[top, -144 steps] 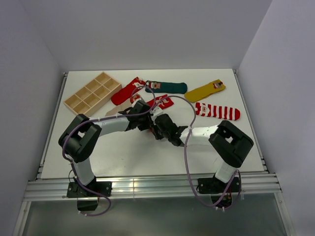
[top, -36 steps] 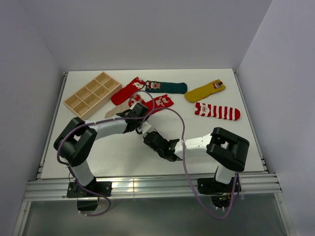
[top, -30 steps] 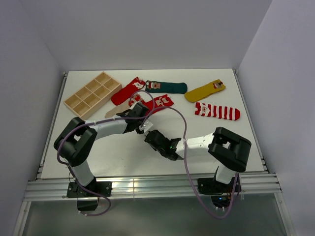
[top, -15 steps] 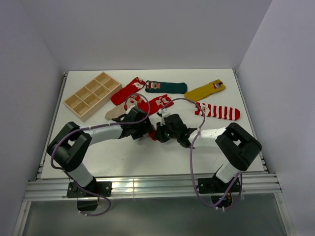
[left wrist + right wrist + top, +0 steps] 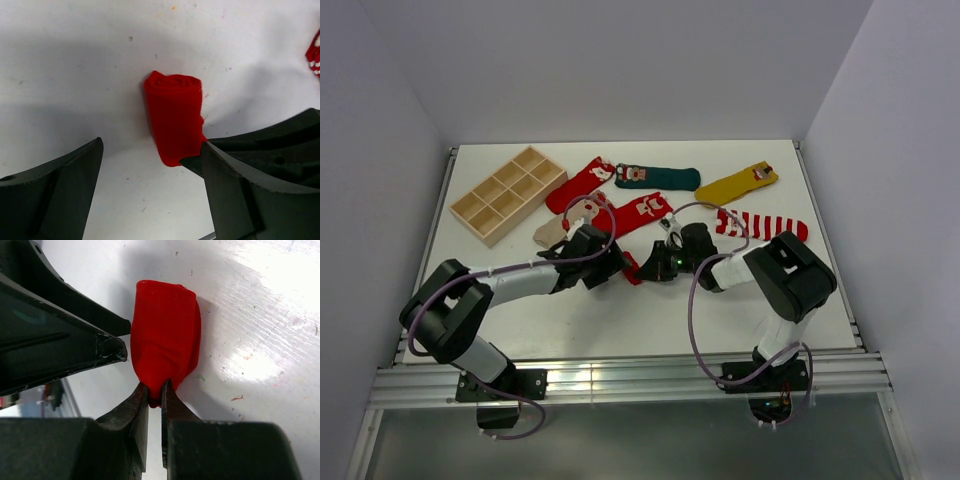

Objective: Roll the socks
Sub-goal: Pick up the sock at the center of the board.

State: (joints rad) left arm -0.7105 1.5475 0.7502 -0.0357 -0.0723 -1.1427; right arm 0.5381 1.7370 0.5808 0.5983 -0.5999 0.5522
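Note:
A red sock, rolled into a short bundle (image 5: 632, 268), lies on the white table mid-front; it also shows as the red roll (image 5: 175, 117) and red roll (image 5: 165, 335) in the wrist views. My right gripper (image 5: 155, 396) is shut on the roll's near edge, pinching a fold of fabric. My left gripper (image 5: 150, 162) stands open just short of the roll; its right finger (image 5: 240, 195) touches the roll's corner. Flat socks lie behind: red (image 5: 580, 184), dark green (image 5: 658, 178), mustard (image 5: 737, 184), striped (image 5: 761, 225), red with patch (image 5: 640, 211), beige (image 5: 551, 230).
A wooden tray (image 5: 506, 193) with several compartments sits at the back left. My left gripper's finger (image 5: 60, 335) crowds the left side of the right wrist view. Purple cables loop over both arms. Grey walls close in the table on three sides.
My left gripper has opened and let go of the red roll. Both grippers moved only a little, and my right gripper kept its pinch on the roll.

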